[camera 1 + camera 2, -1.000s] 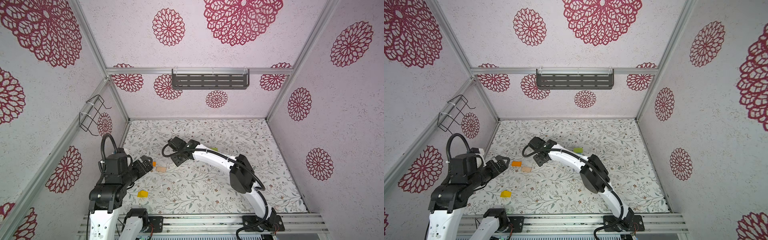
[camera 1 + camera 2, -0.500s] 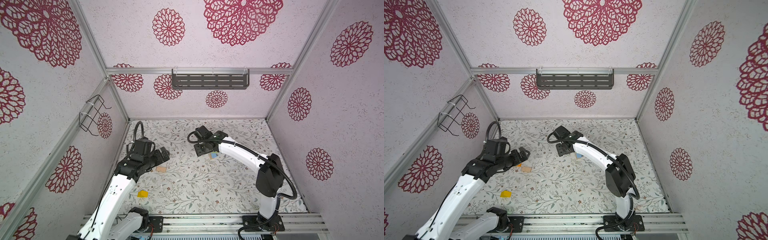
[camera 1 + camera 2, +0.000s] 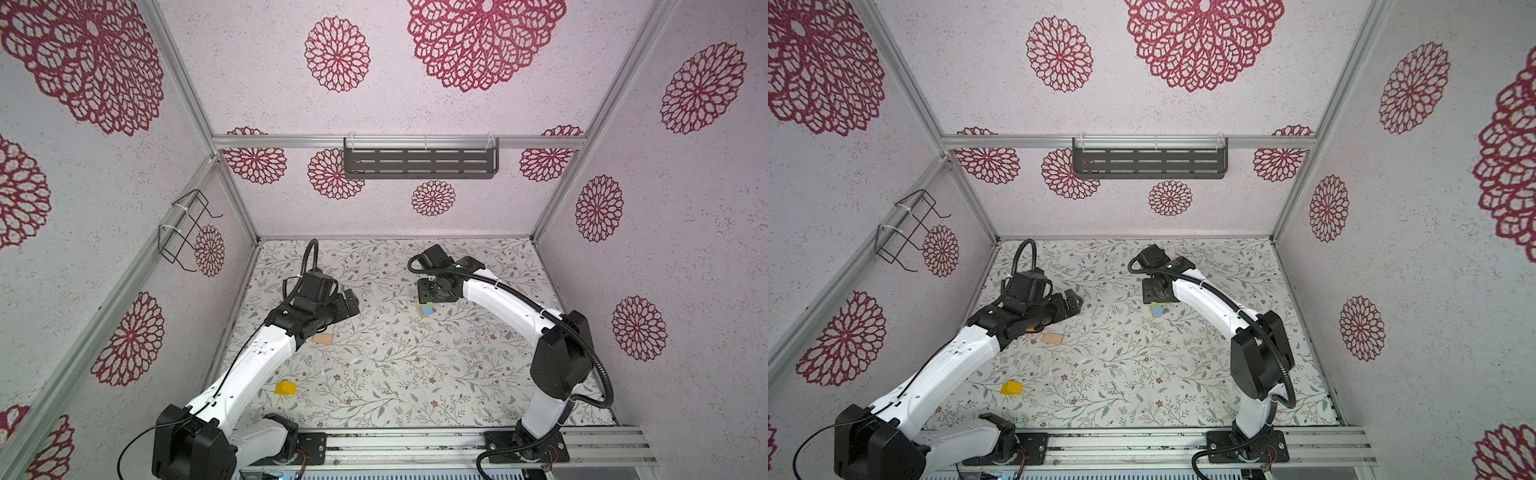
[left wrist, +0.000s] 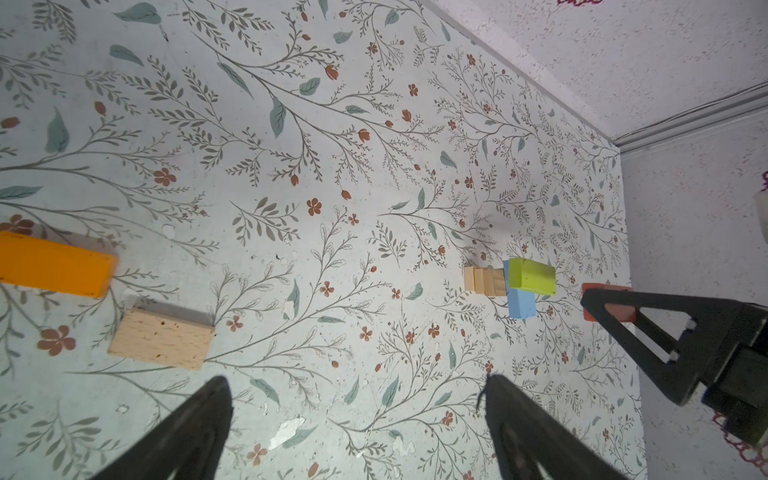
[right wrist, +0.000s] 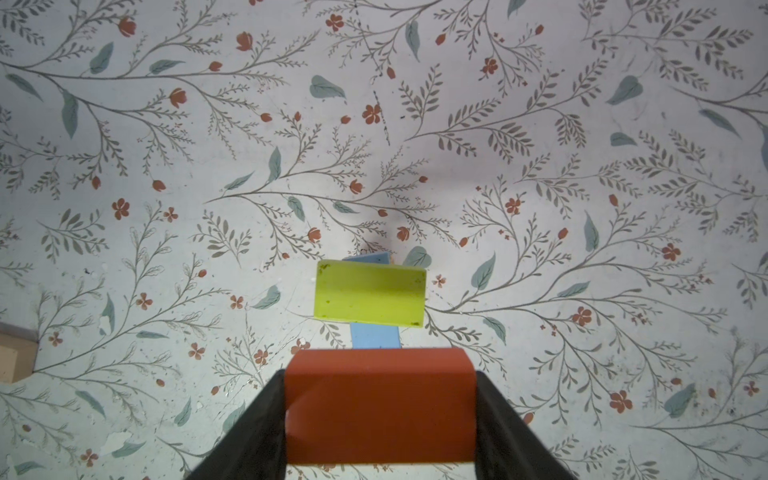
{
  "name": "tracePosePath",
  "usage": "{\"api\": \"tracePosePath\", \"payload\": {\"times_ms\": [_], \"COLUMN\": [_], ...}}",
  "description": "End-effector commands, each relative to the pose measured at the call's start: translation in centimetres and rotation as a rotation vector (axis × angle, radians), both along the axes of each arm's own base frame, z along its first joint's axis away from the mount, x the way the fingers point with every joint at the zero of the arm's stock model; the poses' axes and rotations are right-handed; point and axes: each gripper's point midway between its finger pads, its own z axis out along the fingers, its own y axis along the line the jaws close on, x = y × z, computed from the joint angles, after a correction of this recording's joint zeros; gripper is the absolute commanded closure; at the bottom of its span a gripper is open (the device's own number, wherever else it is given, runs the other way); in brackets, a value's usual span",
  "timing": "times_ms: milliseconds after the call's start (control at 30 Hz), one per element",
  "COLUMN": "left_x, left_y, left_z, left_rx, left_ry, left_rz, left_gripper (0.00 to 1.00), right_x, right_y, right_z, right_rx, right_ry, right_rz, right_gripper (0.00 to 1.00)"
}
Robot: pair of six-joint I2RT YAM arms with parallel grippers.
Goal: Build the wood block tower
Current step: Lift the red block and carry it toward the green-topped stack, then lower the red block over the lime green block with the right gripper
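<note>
Beside the green-on-blue tower [image 5: 370,295], the right gripper [image 5: 380,376] clamped a red block [image 5: 380,415]; the left gripper [image 4: 355,380] gaped empty; orange bar [image 4: 54,270], plain block [image 4: 160,343] and yellow block [image 3: 285,388] lay unstacked.

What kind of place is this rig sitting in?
Probably a purpose-built robot test cell, not a home or workshop: an aluminium frame holding flower-patterned wall panels, a floral-papered tabletop, and a left arm and right arm bolted to a front rail.
</note>
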Motion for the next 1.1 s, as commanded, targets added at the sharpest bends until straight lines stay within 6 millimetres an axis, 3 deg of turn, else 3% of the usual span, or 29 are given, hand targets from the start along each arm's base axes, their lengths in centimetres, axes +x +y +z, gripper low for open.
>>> {"api": "tracePosePath", "payload": {"times_ms": [0, 233, 1067], "left_x": [0.1, -0.3, -0.2], "left_y": [0.0, 0.2, -0.4], "left_z": [0.1, -0.4, -2.0], "left_rx": [-0.003, 0.001, -0.007], "left_ry": [-0.026, -0.021, -0.005], "left_rz": [0.002, 0.007, -0.016], "left_gripper": [0.03, 0.03, 0.03], "right_x": [0.7, 1.5, 3.2], "right_y": [-0.2, 0.2, 0.9], "right_z": [0.4, -0.8, -2.1], "right_rx": [0.023, 0.018, -0.004], "right_ry": [-0.02, -0.012, -0.001], "right_rz": [-0.052, -0.068, -0.084], "right_gripper": [0.41, 0.41, 0.41]}}
